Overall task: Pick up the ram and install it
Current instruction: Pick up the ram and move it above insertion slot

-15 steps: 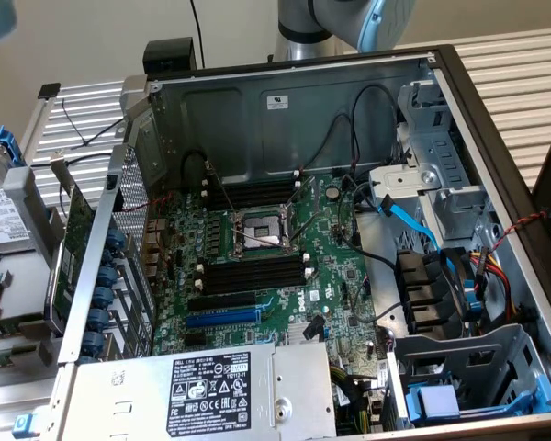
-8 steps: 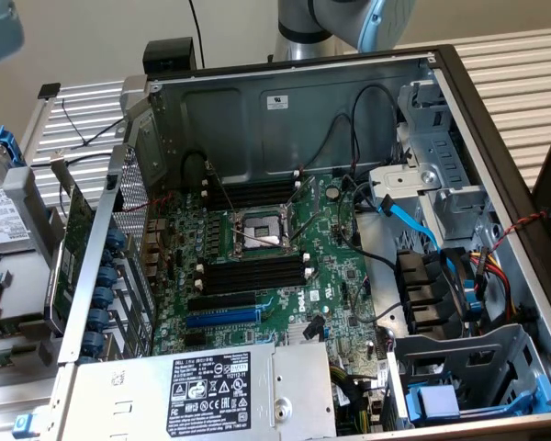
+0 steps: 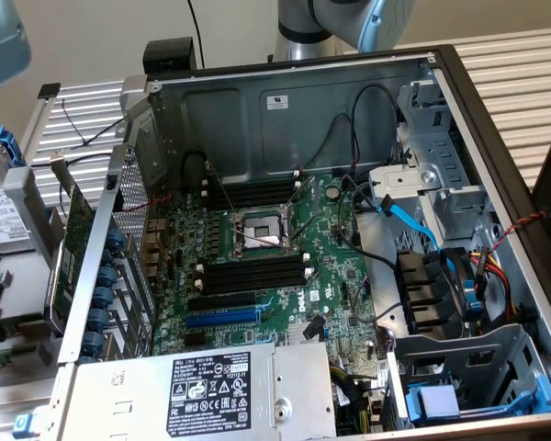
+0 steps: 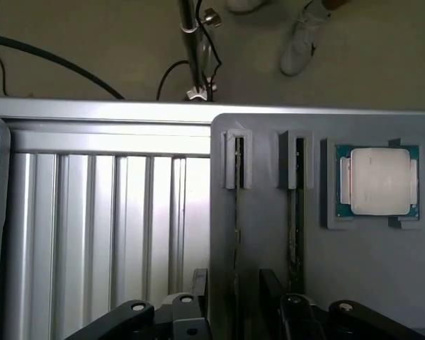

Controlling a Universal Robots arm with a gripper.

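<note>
Open computer case (image 3: 257, 106): green motherboard (image 3: 335, 271), black memory slots (image 3: 253, 274) flanking the CPU socket (image 3: 262, 230), power supply (image 3: 202, 386) alongside.

ram (image 4: 237, 212): edge-on, faces hidden | arm (image 3: 349, 23): cut off by frame edge

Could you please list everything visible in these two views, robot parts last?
ram: two, dark, edge-on in the tray's slots
processor: one, silver on green, tray's pocket
tray: one, grey, on ribbed table
computer case: one, grey, open
motherboard: one, green, inside the case
memory slots: several, black, white clips, on the motherboard
power supply: one, grey, in the case
shoes: two, white, on the floor
arm: one, grey-blue, behind the case
tool: one, black, open, over the tray
</note>
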